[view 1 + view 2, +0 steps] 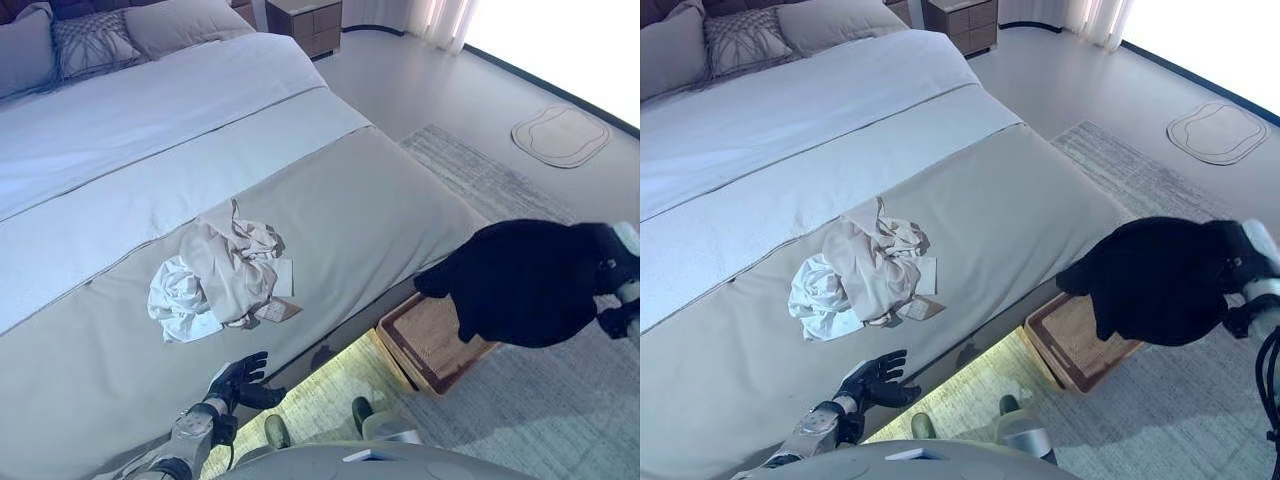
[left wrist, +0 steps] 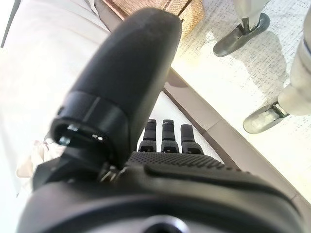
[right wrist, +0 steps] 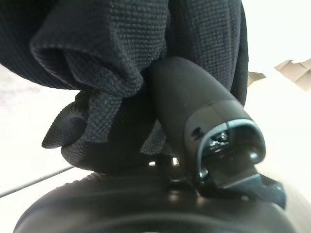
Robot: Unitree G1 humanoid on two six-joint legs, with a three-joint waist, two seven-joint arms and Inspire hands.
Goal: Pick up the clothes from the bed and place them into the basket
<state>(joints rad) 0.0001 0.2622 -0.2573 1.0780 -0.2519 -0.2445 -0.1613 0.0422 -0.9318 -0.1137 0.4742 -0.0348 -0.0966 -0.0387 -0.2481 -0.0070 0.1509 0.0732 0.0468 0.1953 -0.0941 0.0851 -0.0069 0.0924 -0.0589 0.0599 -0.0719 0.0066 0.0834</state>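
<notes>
My right hand (image 1: 612, 262) is shut on a black garment (image 1: 525, 282), which hangs in the air above and just right of the woven basket (image 1: 425, 340) on the floor beside the bed. In the right wrist view the thumb (image 3: 194, 111) presses into the black cloth (image 3: 121, 58). A heap of beige and white clothes (image 1: 222, 272) lies on the grey bed cover (image 1: 370, 200) near the bed's foot edge. My left hand (image 1: 238, 380) is open and empty, low at the bed's edge below that heap; its fingers (image 2: 165, 138) are straight.
Pillows (image 1: 95, 40) lie at the head of the bed. A nightstand (image 1: 305, 22) stands beyond it. A grey rug (image 1: 500, 180) covers the floor by the basket, and a small pale mat (image 1: 560, 135) lies further off.
</notes>
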